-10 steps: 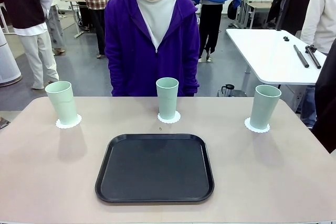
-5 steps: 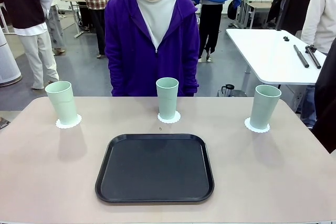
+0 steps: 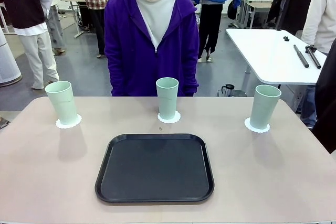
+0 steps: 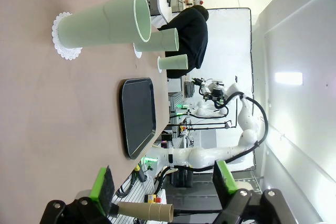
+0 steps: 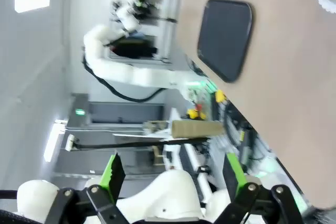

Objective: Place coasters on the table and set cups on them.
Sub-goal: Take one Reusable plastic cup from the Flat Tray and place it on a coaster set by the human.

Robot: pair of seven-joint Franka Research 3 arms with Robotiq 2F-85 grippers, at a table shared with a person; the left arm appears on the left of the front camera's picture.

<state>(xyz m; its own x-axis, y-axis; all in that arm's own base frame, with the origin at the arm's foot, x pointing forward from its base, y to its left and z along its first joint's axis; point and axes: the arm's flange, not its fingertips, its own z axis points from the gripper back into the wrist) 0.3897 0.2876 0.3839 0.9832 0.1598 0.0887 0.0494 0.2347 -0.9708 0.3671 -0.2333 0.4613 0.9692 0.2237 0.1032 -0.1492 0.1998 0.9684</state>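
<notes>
Standing in a row along the far side of the tan surface (image 3: 47, 182) were three mint-green cups, each upright on its own lacy white coaster: left cup (image 3: 62, 103) on left coaster (image 3: 69, 122), middle cup (image 3: 167, 98) on middle coaster (image 3: 169, 117), right cup (image 3: 264, 106) on right coaster (image 3: 256, 126). Black tray (image 3: 155, 168) lay on the near side of the middle cup, nothing on it. Person in purple jacket (image 3: 151, 38) stood at the far edge behind the middle cup. Left gripper (image 4: 164, 184) hung off the surface's edge, jaws spread wide, nothing between them; nearest cup well apart from it. Right gripper (image 5: 172, 178) likewise off the edge, jaws parted and holding nothing.
</notes>
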